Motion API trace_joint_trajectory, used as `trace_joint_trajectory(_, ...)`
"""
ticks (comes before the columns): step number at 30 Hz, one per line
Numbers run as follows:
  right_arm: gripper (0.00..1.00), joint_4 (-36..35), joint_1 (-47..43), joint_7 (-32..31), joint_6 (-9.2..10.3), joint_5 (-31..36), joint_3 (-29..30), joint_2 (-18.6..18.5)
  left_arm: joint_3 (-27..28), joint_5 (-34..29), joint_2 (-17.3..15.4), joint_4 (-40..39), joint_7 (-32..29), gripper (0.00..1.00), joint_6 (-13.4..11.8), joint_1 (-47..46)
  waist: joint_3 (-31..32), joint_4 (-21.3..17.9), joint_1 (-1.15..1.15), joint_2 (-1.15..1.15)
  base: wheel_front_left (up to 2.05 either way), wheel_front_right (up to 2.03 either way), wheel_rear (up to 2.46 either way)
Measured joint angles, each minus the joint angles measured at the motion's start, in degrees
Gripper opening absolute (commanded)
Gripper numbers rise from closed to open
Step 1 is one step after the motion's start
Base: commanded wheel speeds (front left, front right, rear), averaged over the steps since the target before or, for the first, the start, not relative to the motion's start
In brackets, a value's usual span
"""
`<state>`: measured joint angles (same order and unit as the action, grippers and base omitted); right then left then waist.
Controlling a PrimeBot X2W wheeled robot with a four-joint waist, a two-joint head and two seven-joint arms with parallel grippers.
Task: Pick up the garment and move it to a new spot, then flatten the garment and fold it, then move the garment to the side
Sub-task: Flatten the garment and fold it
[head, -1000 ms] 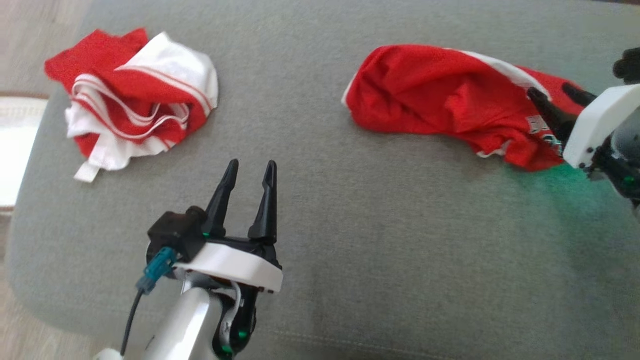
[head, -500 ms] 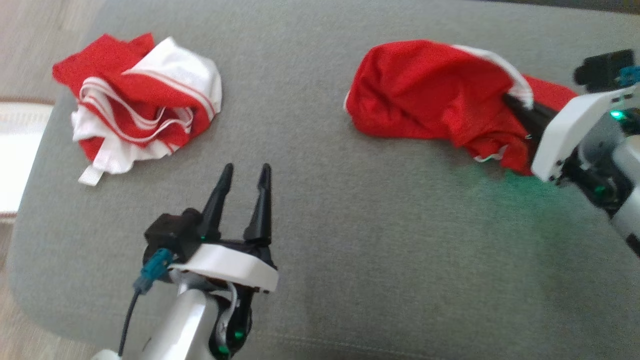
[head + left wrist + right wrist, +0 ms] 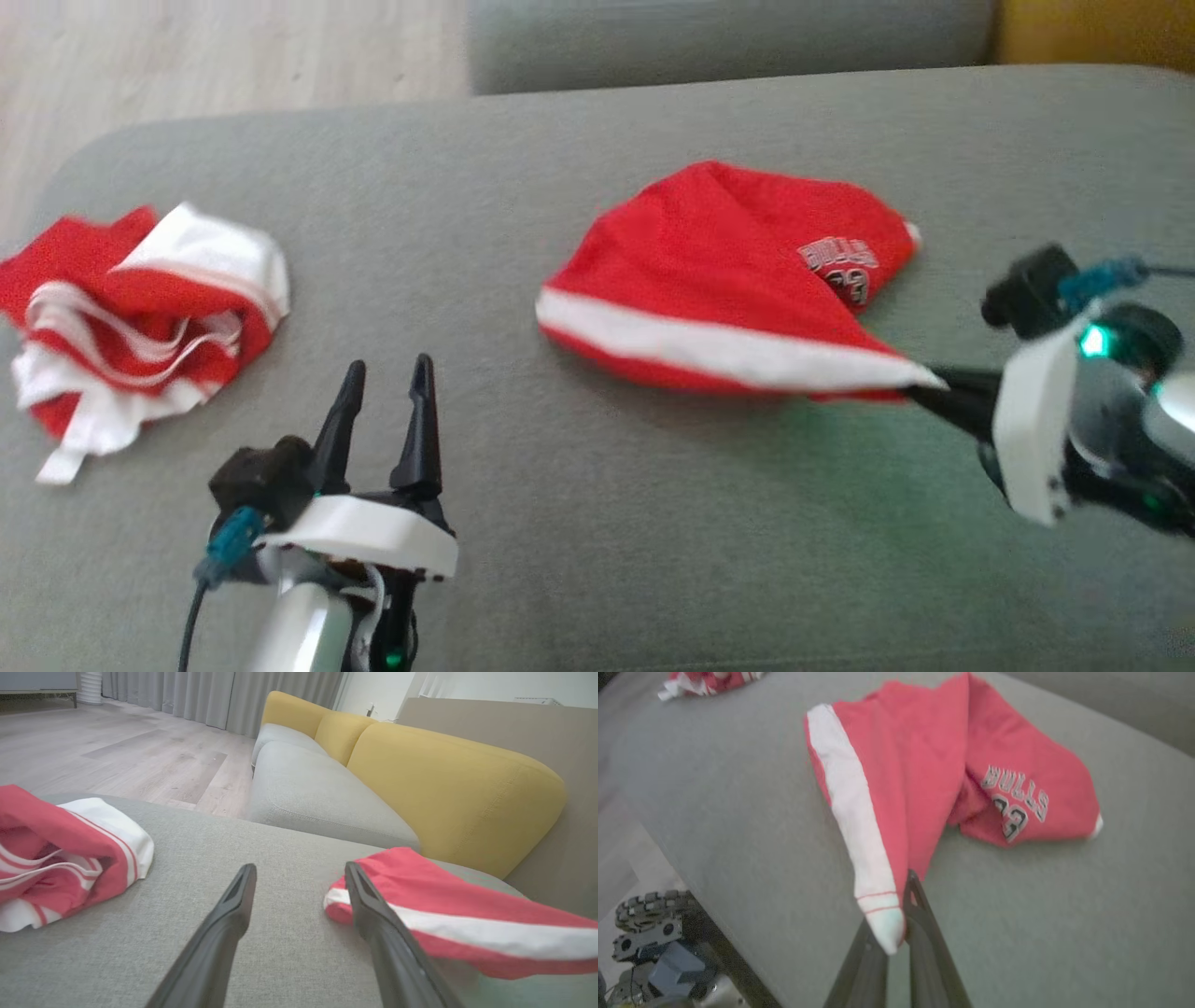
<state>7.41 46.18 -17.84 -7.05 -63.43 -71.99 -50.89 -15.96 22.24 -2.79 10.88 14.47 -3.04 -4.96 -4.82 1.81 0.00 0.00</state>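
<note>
The garment (image 3: 728, 271) is a pair of red shorts with a white stripe and a printed logo, lying on the grey cushion (image 3: 597, 523) right of centre. My right gripper (image 3: 920, 385) is shut on its near right corner, where the white stripe ends, and the cloth stretches taut from there. In the right wrist view the garment (image 3: 924, 779) fans out from that pinched corner at the right gripper (image 3: 902, 905). My left gripper (image 3: 385, 373) hovers open over bare cushion at the lower left, holding nothing. In the left wrist view the left gripper (image 3: 299, 872) points between both cloths, with the garment (image 3: 444, 896) to its right.
A second crumpled red and white cloth (image 3: 140, 317) lies at the cushion's left end. A sofa seat (image 3: 317, 793) with yellow back cushions (image 3: 444, 779) stands beyond. Wooden floor (image 3: 187, 56) lies past the cushion's far left edge. The robot's base (image 3: 649, 933) sits below the near edge.
The right gripper has shut on the garment's corner and drawn it out, turning the white stripe to the near side. The head view has shifted; the left gripper stays open.
</note>
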Motion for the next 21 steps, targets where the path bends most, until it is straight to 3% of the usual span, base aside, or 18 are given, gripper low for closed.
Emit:
trace_joint_trajectory(6,0.00,-5.75,-4.88,-10.72,0.00,0.49,-1.27,-9.05,2.14,-0.51,0.00,-0.07,0.00,1.00,0.48,0.37,1.74,-4.45,0.00,0.00,0.00,0.00,0.00)
trace_joint_trajectory(8,0.00,-5.32,-6.02,-11.71,0.00,1.81,-1.29,-9.50,2.25,-0.49,0.02,-0.04,0.00,1.00,0.54,0.64,1.86,-5.04,0.00,0.00,0.00,0.00,0.00)
trace_joint_trajectory(9,0.27,-4.59,-6.47,-11.95,0.00,2.71,-1.21,-9.26,2.31,-0.49,0.02,0.00,0.00,1.00,0.54,0.83,1.86,-5.23,0.00,0.00,0.00,0.00,0.00)
trace_joint_trajectory(10,0.89,-3.34,-7.15,-11.92,-0.01,3.60,-0.80,-8.83,2.43,-0.49,0.02,0.03,0.00,1.00,0.58,1.04,1.82,-5.38,0.00,0.00,0.00,0.00,0.00)
trace_joint_trajectory(11,1.00,-1.66,-7.76,-11.82,-0.01,4.70,-0.37,-8.08,2.59,-0.49,0.01,0.26,0.00,1.00,0.59,1.24,1.78,-5.46,0.00,0.00,0.00,0.00,0.00)
trace_joint_trajectory(16,1.00,3.87,-11.95,-8.86,-0.01,7.09,2.91,-3.16,2.97,-0.55,0.02,1.87,0.00,1.00,1.64,1.24,1.78,-5.56,0.00,0.00,0.00,0.00,0.00)
trace_joint_trajectory(21,1.00,5.36,-13.82,-6.21,-0.01,5.89,9.66,-2.94,3.54,-1.40,0.02,3.54,0.00,1.00,2.93,1.00,2.28,-5.59,0.00,0.00,0.00,0.00,0.00)
